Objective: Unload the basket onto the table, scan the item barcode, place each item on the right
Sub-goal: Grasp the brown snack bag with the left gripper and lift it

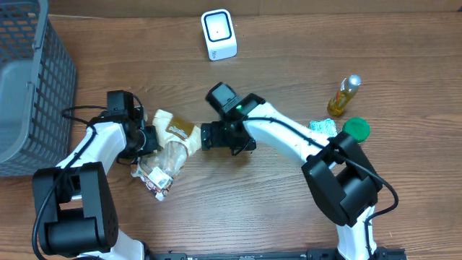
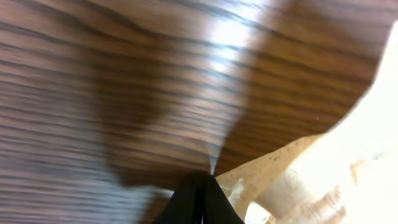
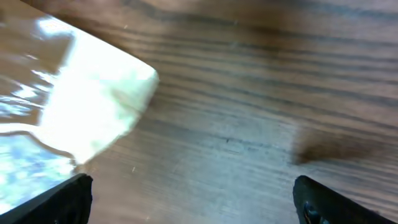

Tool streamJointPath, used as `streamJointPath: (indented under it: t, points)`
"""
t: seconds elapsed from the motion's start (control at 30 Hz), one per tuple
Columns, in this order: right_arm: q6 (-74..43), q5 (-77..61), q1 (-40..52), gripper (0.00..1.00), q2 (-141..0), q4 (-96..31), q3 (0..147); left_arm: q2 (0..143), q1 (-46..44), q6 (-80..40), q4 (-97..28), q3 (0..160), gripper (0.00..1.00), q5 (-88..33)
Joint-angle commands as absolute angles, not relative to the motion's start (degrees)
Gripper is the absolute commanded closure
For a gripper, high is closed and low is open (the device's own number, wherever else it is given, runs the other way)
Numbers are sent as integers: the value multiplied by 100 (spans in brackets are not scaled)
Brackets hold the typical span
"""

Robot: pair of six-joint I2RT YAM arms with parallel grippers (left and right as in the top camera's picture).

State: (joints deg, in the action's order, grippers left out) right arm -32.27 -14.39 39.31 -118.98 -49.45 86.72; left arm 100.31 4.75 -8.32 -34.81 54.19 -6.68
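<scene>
The item is a clear and beige snack bag (image 1: 170,148) lying on the wooden table, left of centre. My left gripper (image 1: 148,139) is at the bag's left side, shut on its edge. In the left wrist view the black fingers (image 2: 202,196) are pressed together with a strip of film at their tip, and the bag (image 2: 311,180) spreads to the right. My right gripper (image 1: 215,136) is open at the bag's right end. Its fingers (image 3: 326,202) stand wide apart over bare wood, with the bag (image 3: 81,99) at the upper left. The white scanner (image 1: 219,34) stands at the back. A white barcode label is visible on the bag's lower end.
A grey mesh basket (image 1: 29,87) fills the far left. On the right are a yellow bottle (image 1: 344,96), a green round lid (image 1: 356,128) and a teal packet (image 1: 323,127).
</scene>
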Motion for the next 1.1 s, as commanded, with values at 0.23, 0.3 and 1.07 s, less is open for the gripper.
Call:
streamJointPath:
  t: [0.23,0.3,1.07]
  points:
    - [-2801,-2499,3721,32,-11627,-5763,8619,10377,5,-729,-4093,5190,89,-1310]
    - [-2801,-2720,3798,43,-11627,-5889,8617,10377,-47,-727,-4112,5190,87,-1284]
    - [-4825,-1367,5452,96,-11673,-5231,8545,10377,-58,-729,-4007,5190,83,-1142]
